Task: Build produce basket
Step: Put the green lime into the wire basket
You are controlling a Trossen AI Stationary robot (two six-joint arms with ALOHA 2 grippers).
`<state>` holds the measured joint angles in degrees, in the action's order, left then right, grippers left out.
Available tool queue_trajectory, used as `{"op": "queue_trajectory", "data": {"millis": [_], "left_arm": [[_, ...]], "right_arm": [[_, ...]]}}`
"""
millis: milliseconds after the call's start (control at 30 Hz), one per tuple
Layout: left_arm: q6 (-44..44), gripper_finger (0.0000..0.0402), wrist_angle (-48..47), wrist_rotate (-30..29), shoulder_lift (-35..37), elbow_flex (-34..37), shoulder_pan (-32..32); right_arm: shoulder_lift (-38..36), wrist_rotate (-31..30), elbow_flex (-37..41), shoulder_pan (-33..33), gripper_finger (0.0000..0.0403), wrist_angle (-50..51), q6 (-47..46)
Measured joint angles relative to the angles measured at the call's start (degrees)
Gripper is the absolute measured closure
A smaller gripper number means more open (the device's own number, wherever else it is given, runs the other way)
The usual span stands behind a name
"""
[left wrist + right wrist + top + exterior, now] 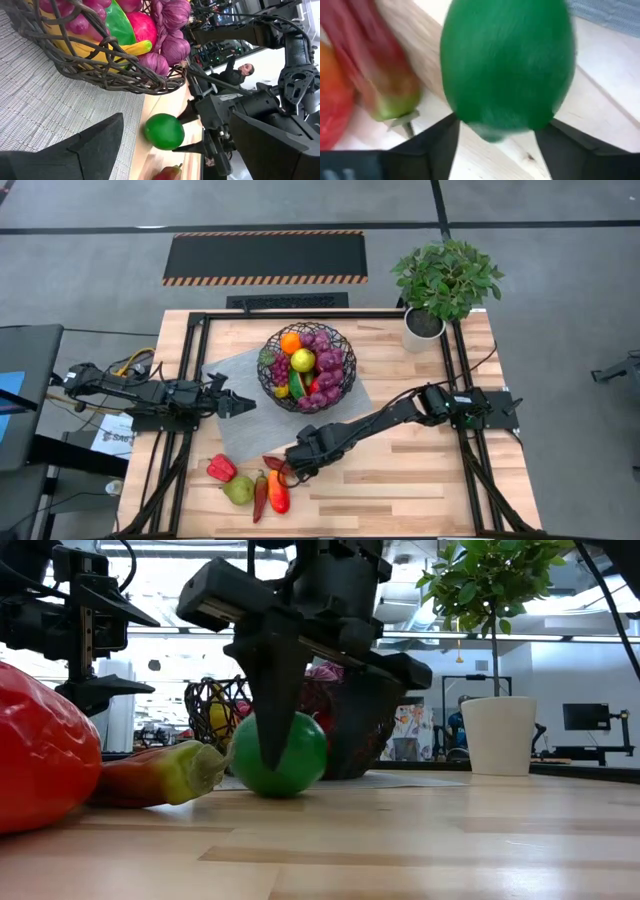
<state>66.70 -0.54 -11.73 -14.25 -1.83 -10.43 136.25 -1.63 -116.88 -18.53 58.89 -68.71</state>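
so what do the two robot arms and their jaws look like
Both arms are matte black, built of chunky jointed segments. The left gripper ends in two flat, tapering, pointed black jaws; yellow, orange and black cables bunch at that arm's base. The right gripper has the same dark wedge-shaped jaws, with black cabling along its arm. No markings are readable.
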Motion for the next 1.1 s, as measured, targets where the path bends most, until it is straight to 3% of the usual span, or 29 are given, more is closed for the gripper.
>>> {"op": "queue_trajectory", "data": {"millis": [367, 533, 667, 933, 1100], "left_arm": [[0.1, 0.0056, 0.0, 0.0, 0.0, 0.0, 0.0], [0.1, 0.0056, 0.0, 0.0, 0.0, 0.0, 0.0], [0.0, 0.0056, 0.0, 0.0, 0.0, 0.0, 0.0], [0.0, 0.0055, 0.0, 0.0, 0.0, 0.0, 0.0], [0.0, 0.0056, 0.0, 0.0, 0.0, 0.0, 0.0]], "right_arm": [[0.0, 0.2, -7.5, -0.1, 0.0342, 0.7, 6.2], [-0.1, 0.8, -10.9, -0.3, 0.0371, 2.7, 7.5], [-0.1, 2.1, -11.8, -0.2, 0.0325, 3.5, 9.0], [-0.1, 2.8, -12.4, 1.3, 0.0126, 3.8, 16.5], [-0.1, 2.5, -12.4, 2.8, 0.0042, 1.2, 17.1]]}}
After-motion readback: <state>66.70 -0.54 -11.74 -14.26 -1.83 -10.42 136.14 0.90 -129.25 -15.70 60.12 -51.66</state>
